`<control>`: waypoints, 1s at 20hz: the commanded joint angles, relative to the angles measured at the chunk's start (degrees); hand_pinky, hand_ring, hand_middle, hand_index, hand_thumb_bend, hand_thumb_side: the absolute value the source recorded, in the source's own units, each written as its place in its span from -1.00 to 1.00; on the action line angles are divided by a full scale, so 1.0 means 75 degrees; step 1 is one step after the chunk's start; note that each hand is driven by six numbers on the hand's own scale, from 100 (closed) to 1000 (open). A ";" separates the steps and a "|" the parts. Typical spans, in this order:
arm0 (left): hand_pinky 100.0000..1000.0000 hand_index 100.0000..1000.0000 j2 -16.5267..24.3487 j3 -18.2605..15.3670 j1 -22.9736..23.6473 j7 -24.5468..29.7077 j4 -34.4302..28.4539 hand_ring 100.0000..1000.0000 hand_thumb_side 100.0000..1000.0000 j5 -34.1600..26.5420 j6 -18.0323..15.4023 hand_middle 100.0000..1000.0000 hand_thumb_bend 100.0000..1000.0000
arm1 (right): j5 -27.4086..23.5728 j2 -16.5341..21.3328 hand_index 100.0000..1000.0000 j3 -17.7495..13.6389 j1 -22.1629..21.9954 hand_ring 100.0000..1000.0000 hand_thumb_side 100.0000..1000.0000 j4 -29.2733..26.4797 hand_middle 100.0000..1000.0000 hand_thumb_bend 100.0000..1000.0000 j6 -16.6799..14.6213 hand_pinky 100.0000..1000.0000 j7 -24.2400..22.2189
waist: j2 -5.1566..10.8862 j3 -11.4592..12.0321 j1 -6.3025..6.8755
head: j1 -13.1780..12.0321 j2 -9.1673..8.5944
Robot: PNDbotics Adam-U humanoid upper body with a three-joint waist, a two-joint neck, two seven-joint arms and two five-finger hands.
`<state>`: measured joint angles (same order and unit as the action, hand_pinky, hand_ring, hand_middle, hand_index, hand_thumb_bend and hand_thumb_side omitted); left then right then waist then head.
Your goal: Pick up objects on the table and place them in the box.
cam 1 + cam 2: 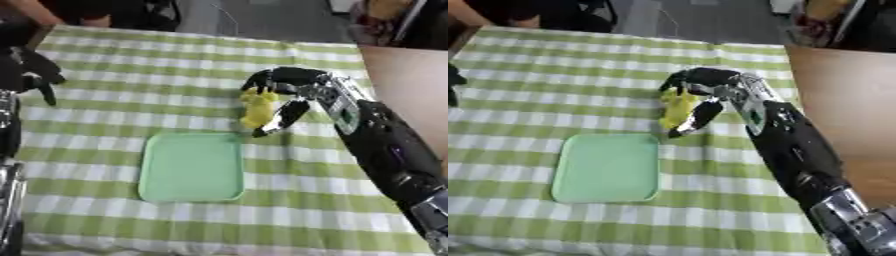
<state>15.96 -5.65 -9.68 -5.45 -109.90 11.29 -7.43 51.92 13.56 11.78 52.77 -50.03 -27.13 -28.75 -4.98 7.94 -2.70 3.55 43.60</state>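
One tray (191,167), nearest you: pale green, flat, rectangular with rounded corners and a low rim, smooth like plastic, lying on the tablecloth (175,90). The cloth is one sheet, green-and-white checked, soft with slight wrinkles, covering the table from near edge to far edge.

One yellow object (258,107), the only loose item you have: small, lumpy, irregular in shape, exact kind not readable. It sits just past the tray's far right corner, resting on the cloth, between your right hand's open fingers. That hand's fingers are open around it, with a dark finger above and another running down beside it toward the cloth. Your right arm (794,150) is glossy black with silver joints and runs in from the lower right.

Your left hand (31,70) shows at the left edge, farther back, black, fingers hanging down relaxed and holding nothing, well apart from the yellow object.

View difference: the left eye shows the whole left hand and part of its arm; the right eye catches only a dark sliver of it at the left edge. The right eye shows more bare brown wooden surface (842,100) to the right of the cloth.
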 commanded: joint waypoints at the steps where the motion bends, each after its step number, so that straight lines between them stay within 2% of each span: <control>1: -0.70 -0.28 0.0079 -0.0017 -0.0123 0.0018 -0.0170 -0.25 1.00 -0.0045 -0.0011 -0.19 0.28 | 0.0071 0.0103 0.83 -0.0105 0.0090 0.46 0.08 0.0029 0.70 0.33 0.0052 0.35 0.0049 | 0.0070 0.0005 0.0056 | 0.0040 -0.0095; 13: -0.71 -0.28 0.0075 -0.0004 -0.0138 0.0026 -0.0181 -0.25 1.00 -0.0051 -0.0013 -0.19 0.28 | 0.0279 0.0080 0.81 -0.0130 0.0084 0.48 0.06 0.0229 0.71 0.33 0.0044 0.36 0.0098 | 0.0053 0.0007 0.0064 | 0.0049 -0.0100; 20: -0.70 -0.28 0.0032 0.0041 -0.0236 0.0065 -0.0197 -0.25 1.00 -0.0083 -0.0027 -0.19 0.28 | 0.0826 0.0045 0.74 -0.0256 0.0187 0.45 0.01 0.0574 0.66 0.32 0.0157 0.28 0.0191 | -0.0025 0.0107 0.0084 | 0.0096 -0.0172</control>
<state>15.91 -5.53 -10.73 -5.21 -110.02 10.91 -7.52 57.09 13.55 10.30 53.34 -46.11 -26.10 -27.56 -5.72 8.71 -2.49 3.60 43.11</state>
